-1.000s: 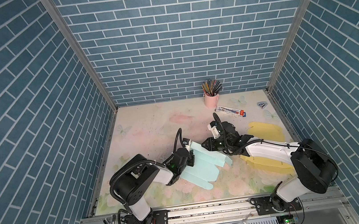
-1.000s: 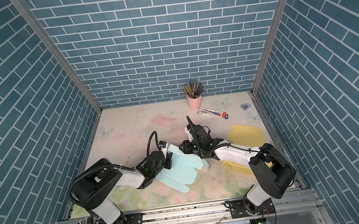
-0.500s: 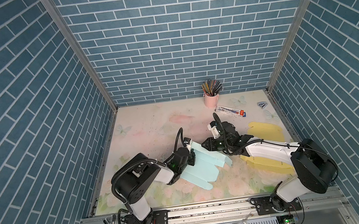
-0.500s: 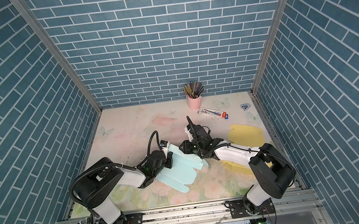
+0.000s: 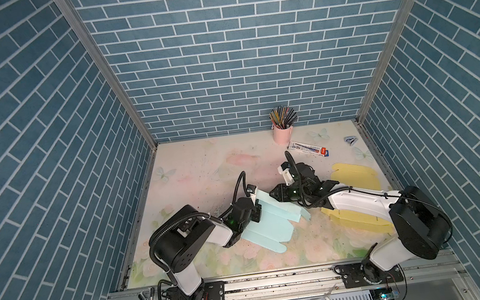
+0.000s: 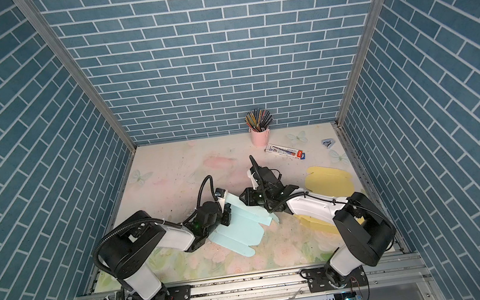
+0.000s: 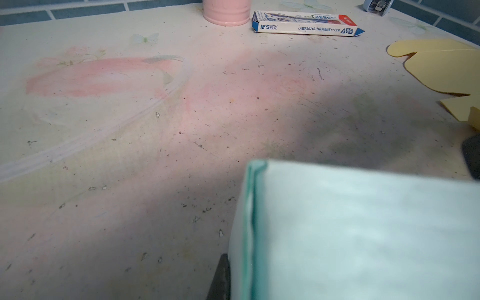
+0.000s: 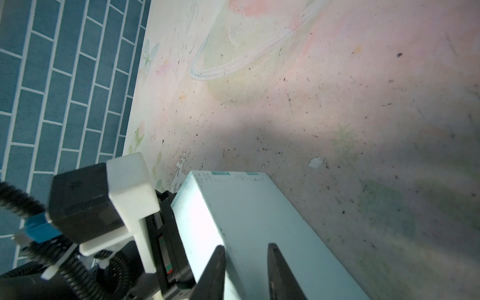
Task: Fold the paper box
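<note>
Left jaws pressed together, pinching the box (image 5: 268,226) edge; right jaws slightly spread, box panel showing between their tips.

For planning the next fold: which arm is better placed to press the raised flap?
Probably right: the right gripper is open at the flap; the left gripper is shut on the paper box, anchoring it.

Blue brick-pattern walls (image 5: 235,48) close in three sides. The tabletop (image 5: 203,167) is pale, printed with faded pink flowers and butterflies, scuffed and speckled.
</note>
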Robot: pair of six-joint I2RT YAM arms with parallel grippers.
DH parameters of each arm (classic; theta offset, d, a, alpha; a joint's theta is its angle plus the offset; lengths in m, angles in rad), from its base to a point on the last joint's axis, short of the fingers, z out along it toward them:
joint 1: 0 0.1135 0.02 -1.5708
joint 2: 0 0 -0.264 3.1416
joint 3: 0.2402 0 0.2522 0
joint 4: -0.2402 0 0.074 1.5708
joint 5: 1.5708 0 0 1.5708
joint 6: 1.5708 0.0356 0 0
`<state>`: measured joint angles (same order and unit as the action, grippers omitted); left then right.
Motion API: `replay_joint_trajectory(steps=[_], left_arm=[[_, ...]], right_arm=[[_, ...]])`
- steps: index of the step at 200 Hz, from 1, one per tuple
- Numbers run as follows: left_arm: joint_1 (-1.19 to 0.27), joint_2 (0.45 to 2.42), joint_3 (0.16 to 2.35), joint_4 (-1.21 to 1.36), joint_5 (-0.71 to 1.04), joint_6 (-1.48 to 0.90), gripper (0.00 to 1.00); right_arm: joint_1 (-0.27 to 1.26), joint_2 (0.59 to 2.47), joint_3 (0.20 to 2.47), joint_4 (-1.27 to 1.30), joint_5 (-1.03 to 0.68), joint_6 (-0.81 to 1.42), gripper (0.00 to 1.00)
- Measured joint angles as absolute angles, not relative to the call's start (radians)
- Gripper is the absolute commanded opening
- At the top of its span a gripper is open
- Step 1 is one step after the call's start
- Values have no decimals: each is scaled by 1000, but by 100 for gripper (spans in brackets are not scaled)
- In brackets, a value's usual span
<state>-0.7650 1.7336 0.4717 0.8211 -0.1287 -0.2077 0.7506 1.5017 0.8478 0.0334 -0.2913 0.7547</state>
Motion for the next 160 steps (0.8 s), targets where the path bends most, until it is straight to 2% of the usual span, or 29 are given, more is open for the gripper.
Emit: replay_joint_trajectory(steps=[44, 70, 160], left_arm=[[-762, 1733, 471, 825, -81, -221, 4], [-761, 1732, 471, 825, -59, -226, 6], [-761, 1732, 471, 825, -43, -229, 11]], right_arm=[[743, 1365, 938, -139, -300, 735, 37], [718, 1330, 1011, -188, -313, 701, 38], [680, 1490, 995, -199, -397, 664, 36]])
